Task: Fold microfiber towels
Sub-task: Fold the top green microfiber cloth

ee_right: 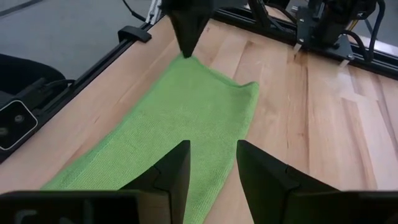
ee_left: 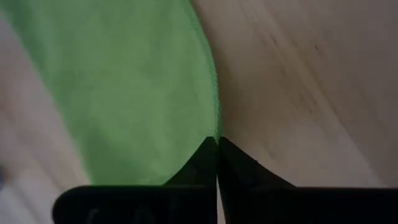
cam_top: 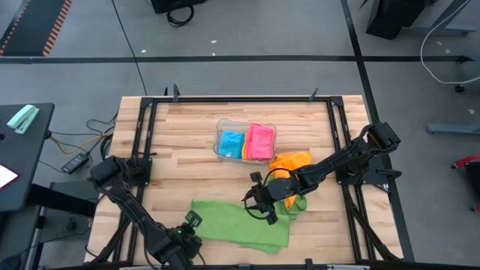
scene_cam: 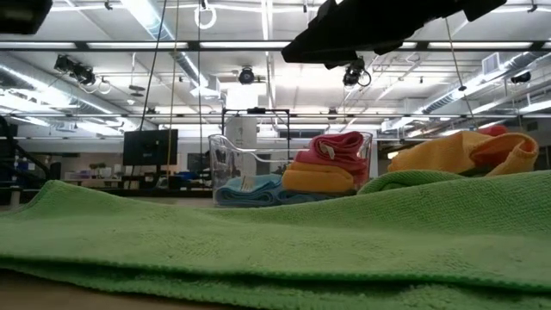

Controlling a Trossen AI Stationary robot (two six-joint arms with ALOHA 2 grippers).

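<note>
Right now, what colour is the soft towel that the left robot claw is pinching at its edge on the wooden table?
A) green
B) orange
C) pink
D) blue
A: in the left wrist view the left gripper has its dark fingers shut on the edge of the green microfiber towel; the pink and blue ones sit folded in the clear plastic tray.

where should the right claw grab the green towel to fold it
Take the green towel at its free edge on the right end, coming straight down from above. It lies flat on the table, so only a thin edge can be pinched. The left claw is already shut on its far edge, while the right claw hangs open over the cloth.
</note>
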